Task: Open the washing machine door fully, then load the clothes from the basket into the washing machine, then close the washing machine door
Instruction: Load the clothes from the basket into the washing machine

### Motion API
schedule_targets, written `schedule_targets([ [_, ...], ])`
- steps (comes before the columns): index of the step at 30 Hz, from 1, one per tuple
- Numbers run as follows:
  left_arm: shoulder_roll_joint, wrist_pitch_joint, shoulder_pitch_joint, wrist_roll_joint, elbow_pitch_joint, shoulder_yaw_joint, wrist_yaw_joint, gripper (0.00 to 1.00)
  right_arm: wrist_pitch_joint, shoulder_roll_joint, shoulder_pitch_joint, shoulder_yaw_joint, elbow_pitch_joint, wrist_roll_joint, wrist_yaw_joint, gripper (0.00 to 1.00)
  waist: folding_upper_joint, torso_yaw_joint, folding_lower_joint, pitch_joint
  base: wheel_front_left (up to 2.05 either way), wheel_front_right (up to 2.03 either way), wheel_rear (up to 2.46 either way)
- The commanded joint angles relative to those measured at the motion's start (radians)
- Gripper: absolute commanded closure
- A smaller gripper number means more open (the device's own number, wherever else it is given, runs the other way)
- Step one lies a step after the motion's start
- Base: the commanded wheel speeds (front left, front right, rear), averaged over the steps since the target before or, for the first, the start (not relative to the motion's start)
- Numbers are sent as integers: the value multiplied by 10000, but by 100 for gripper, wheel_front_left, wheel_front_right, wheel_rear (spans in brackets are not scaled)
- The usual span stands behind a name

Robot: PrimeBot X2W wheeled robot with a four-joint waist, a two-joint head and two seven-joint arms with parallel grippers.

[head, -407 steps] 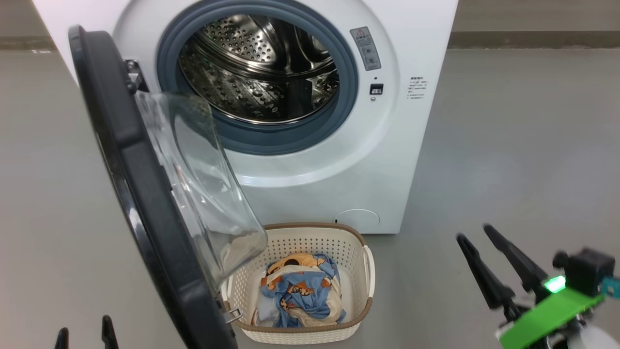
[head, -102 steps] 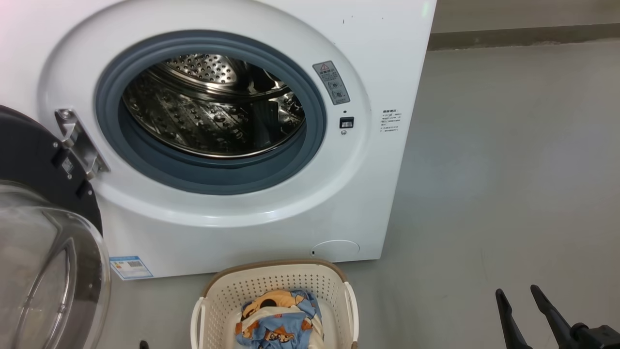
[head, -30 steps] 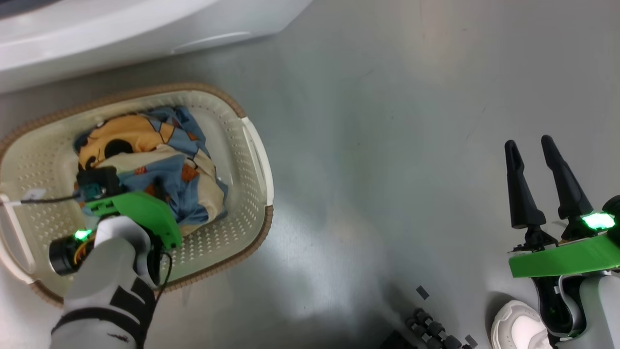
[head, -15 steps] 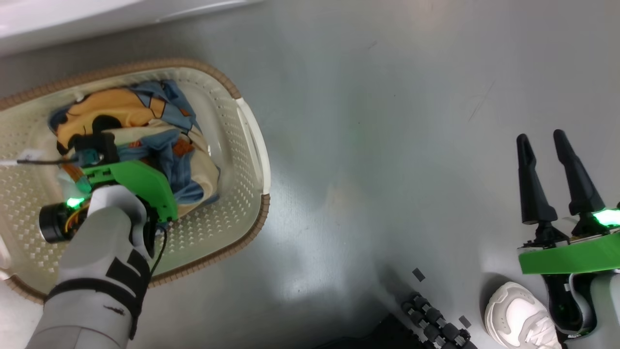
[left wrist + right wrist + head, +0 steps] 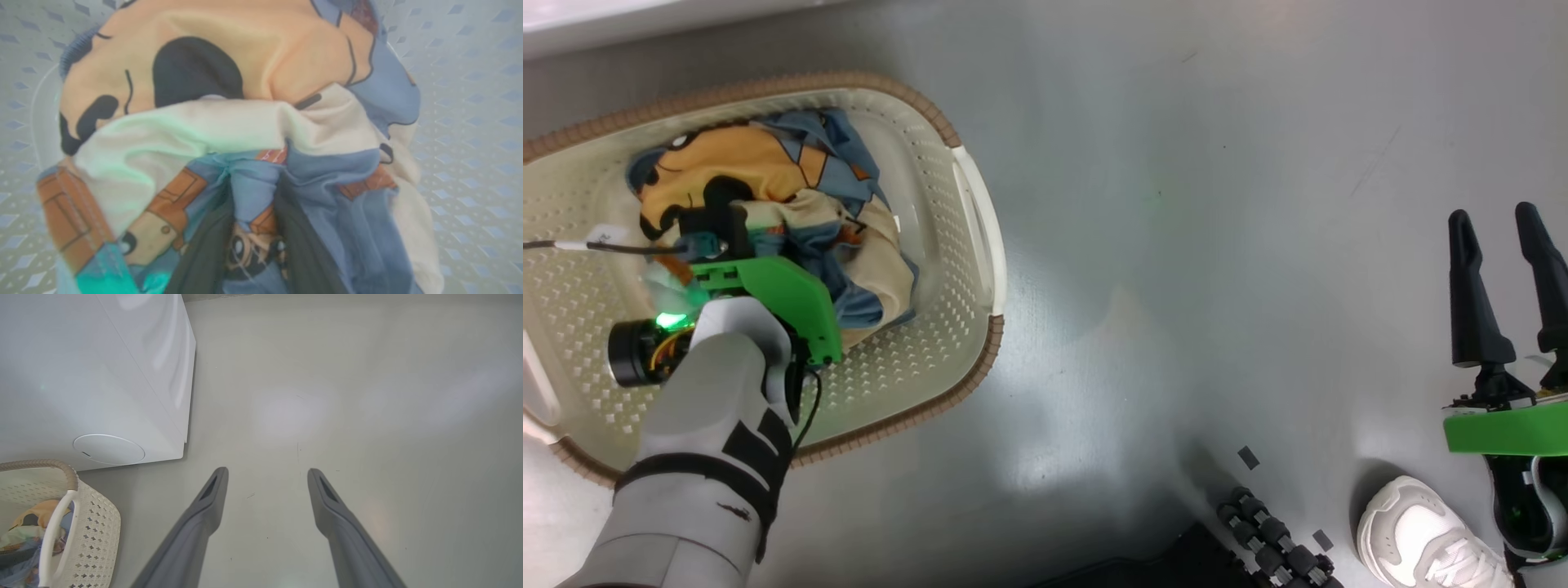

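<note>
Sneaker (image 5: 1413, 531), white, sat at the head view's bottom edge, beside the right arm's base. Pale left forearm (image 5: 711, 408) and green wrist bracket (image 5: 792, 298) reached down into the basket (image 5: 907, 384), covering the fingers from above. Left wrist view gave the grip: left gripper (image 5: 254, 202) was buried in the clothes (image 5: 245, 94), its two dark fingers (image 5: 200, 257) pinched on a fold of light-blue fabric bunched up between them. Heap lay toward the basket's far side: cream and blue folds nearest the wrist, orange print with black patches beyond. Basket stood on the grey floor (image 5: 1143, 245): perforated cream wall, brown rim band, white handle facing the right arm. Off to the side, right gripper (image 5: 1492, 214) hung over bare floor, well apart from the basket, fingers spread, nothing between them. Farthest out, washing machine (image 5: 81, 367): white front just past the basket's far rim, round cap low near its corner.
</note>
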Motion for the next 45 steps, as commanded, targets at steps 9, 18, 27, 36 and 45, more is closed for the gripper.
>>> schedule_targets([
  [9,106,-451,465,-562,-244,-202,-252,100,-72,-282,385,134,-161,-28,16,0,0,174,0,-291,0,0,0],
  [18,104,-1241,2211,-1891,-1376,-927,-578,100,-72,-254,307,422,63,-85,16,0,0,838,0,-1991,0,0,0],
  [27,103,-1402,4583,-2512,-4145,-690,-110,100,-72,-230,857,648,290,-286,16,0,0,1612,0,-4297,0,0,0],
  [36,103,-1405,7149,-1814,-6558,60,146,100,-72,56,1640,876,539,-511,16,0,0,1931,0,-6135,0,0,0],
  [45,103,-1406,9301,-1150,-9130,951,213,100,-72,372,2272,986,684,-772,16,0,0,2024,0,-7445,0,0,0],
])
